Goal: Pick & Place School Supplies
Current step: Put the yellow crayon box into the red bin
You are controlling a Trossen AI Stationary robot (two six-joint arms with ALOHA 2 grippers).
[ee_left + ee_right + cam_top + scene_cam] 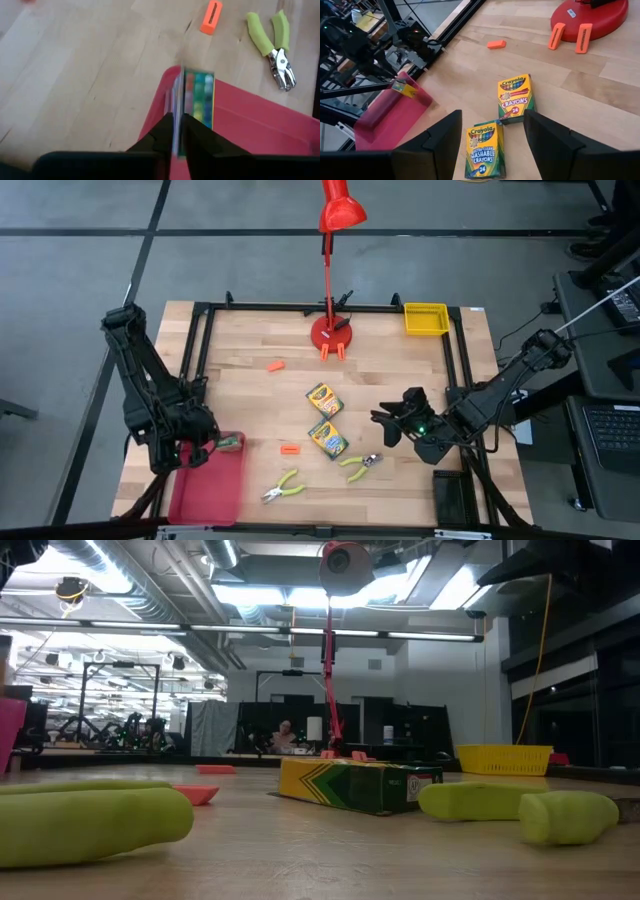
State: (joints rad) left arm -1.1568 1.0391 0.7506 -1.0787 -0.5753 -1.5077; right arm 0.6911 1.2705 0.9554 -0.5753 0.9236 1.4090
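My left gripper (177,131) is shut on a small flat green-edged pack (196,95) over the far right corner of the red tray (205,485); it also shows in the high view (232,442) and the right wrist view (404,89). My right gripper (390,423) is open and holds nothing, right of the two yellow-and-green crayon boxes (322,397) (327,438), which lie flat on the wood. Two plier-like tools with yellow-green handles (283,488) (360,465) lie near the near edge. Orange pieces (275,366) (290,449) lie loose on the table. My left gripper pinches the pack between its two fingers (160,132) at the pack's near end (179,120). The fingers come from the table's left and lie along it. The pack stands on edge and sticks out past the fingertips over the tray's corner; whether it touches the tray I cannot tell.
The red lamp's base (332,332) stands at the far middle, with two orange blocks (567,36) leaning on it. A yellow bin (425,318) sits at the far right corner. A black frame (200,330) runs round the table. Bare wood lies between the tray and the crayon boxes.
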